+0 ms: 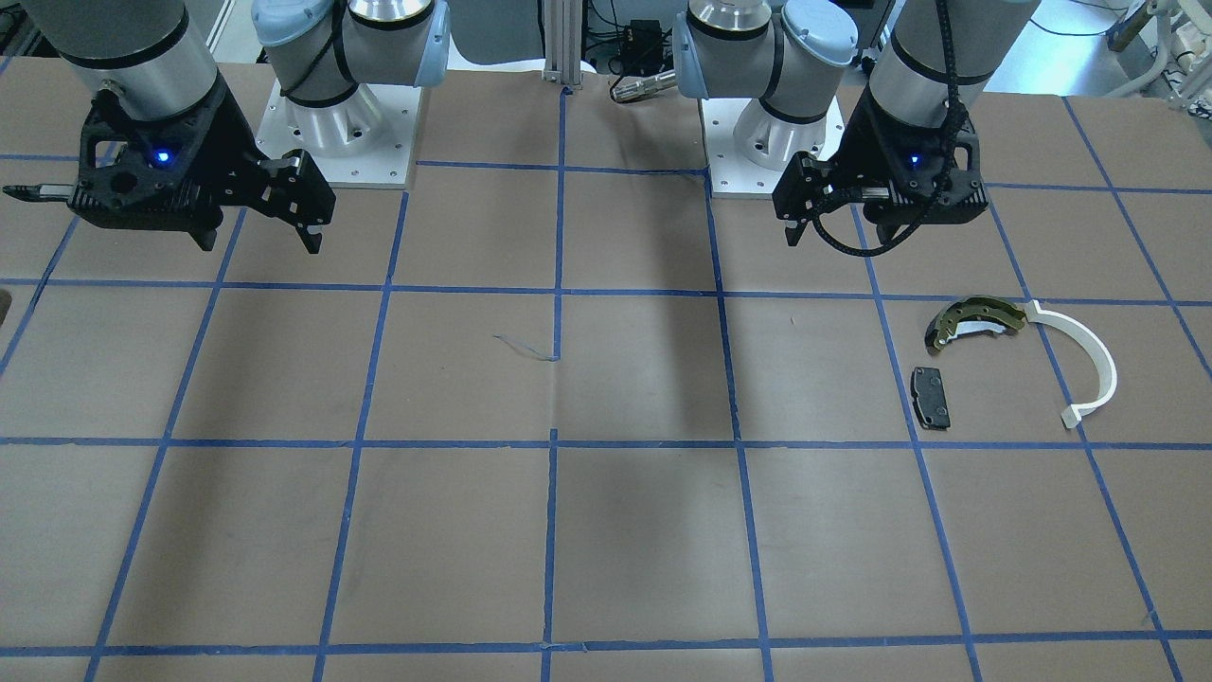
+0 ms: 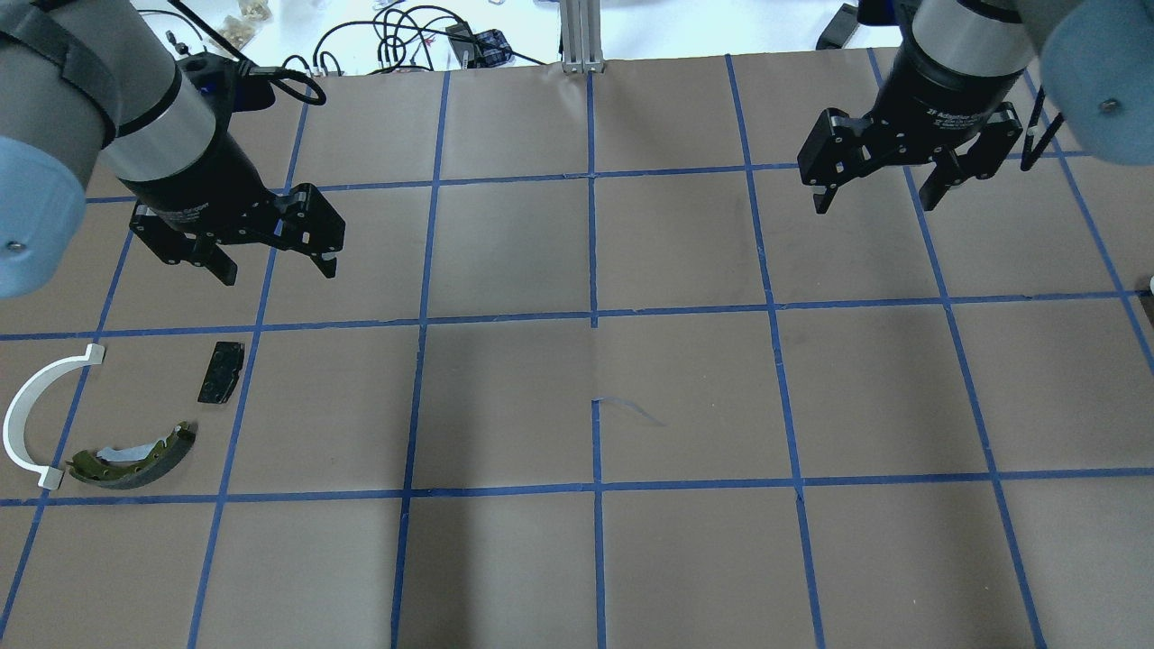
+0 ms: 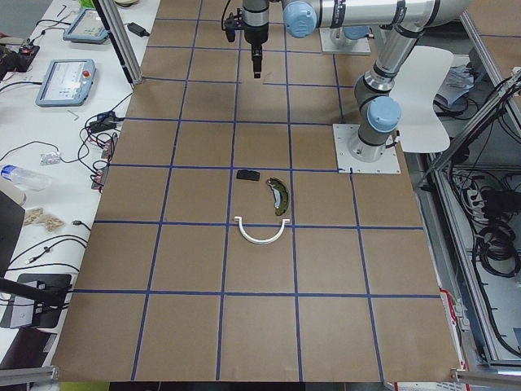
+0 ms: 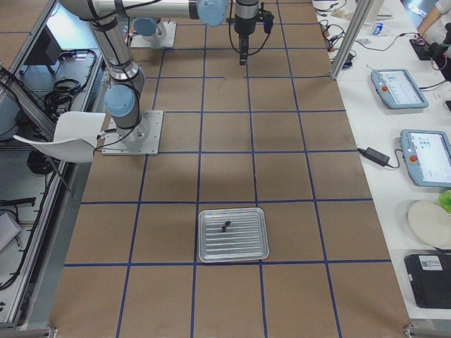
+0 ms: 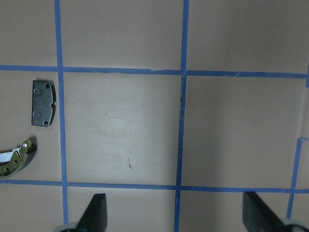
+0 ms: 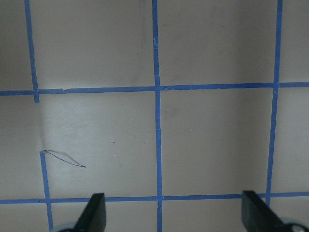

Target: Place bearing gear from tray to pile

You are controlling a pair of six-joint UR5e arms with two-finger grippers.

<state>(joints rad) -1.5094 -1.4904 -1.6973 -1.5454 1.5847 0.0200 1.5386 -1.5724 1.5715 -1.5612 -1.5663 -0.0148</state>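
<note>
- Task not started, by the look: small dark bearing gear [image 4: 225, 227] sits on ribbed silver metal tray [image 4: 243, 248], seen only in ext. right view, toward table's right end, well apart from both arms.
- Pile is at opp. end, robot's left: olive-yellow curved brake shoe [image 2: 135, 455], long white plastic arc [image 1: 1106, 369], small black rectangular pad [image 2: 221, 371]. All lie near each other, one arc end just beside shoe. No gear among them.
- Left gripper [image 2: 278, 269]: jaws spread wide, nothing between, hangs above table near pad.
- Right gripper [image 2: 874, 203]: likewise spread and empty, over bare brown-paper table w/ blue tape grid [image 2: 685, 397].
- Left to do: everything, i.e. reach tray, grip gear, carry across, set down by pile.
- Tray and pile are at opposite ends, so prob. a long carry or a hand-over.
</note>
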